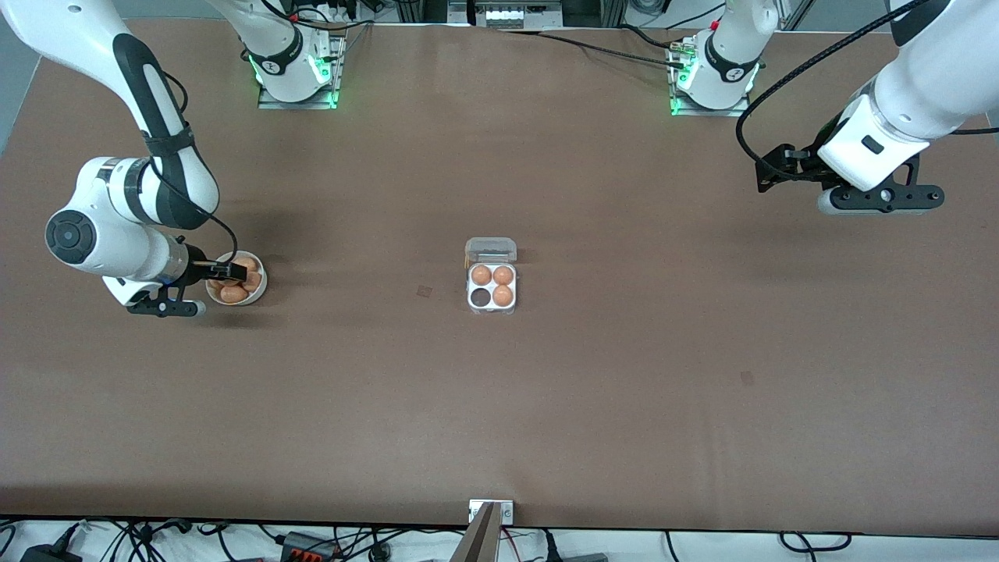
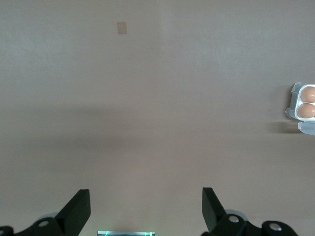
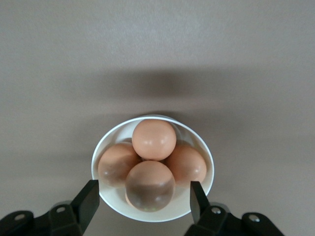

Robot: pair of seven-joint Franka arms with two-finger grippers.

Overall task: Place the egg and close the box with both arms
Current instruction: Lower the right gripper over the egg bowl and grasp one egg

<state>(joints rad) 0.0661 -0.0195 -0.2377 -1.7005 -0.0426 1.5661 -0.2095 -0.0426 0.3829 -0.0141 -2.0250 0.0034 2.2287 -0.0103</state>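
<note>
Right end effector [image 1: 226, 272] above round white bowl [image 1: 258, 292] of orange-brown eggs, toward right arm's end of table [image 1: 499, 406]; jaw spacing not readable from front view. Left end effector [image 1: 880, 199] over bare table at left arm's end, waiting. Small square clear-plastic box [image 1: 492, 300] at table centre, well apart from both: three cells filled with eggs, fourth cell, nearer the front camera and toward right arm's end, vacant and dark. Hinged transparent lid [image 1: 491, 249] laid open, farther from front camera than the cells.

Left wrist view: left end effector [image 2: 146, 209] spread wide, nothing between matte black angular fingers [image 2: 78, 209]. Brown table covering flat, faintly grained. Corner of box [image 2: 294, 101] showing two glossy eggs.

Right wrist view: right end effector [image 3: 143, 199] above nearest smooth orange-brown egg [image 3: 149, 186], black fingers [image 3: 89, 201] well clear of its flanks, gap wider than egg; contact not confirmed, egg not lifted. Four eggs visible, heaped, one riding on top; bowl [image 3: 197, 140] rim thin, smooth, glossy.

Assessment: early stage. Reach for egg under way. Outstanding: grasp, lift, carry to vacant cell, seat egg, fold lid shut with both arms. Shells smooth and rounded, likely slippery; thin lid likely flexible.
</note>
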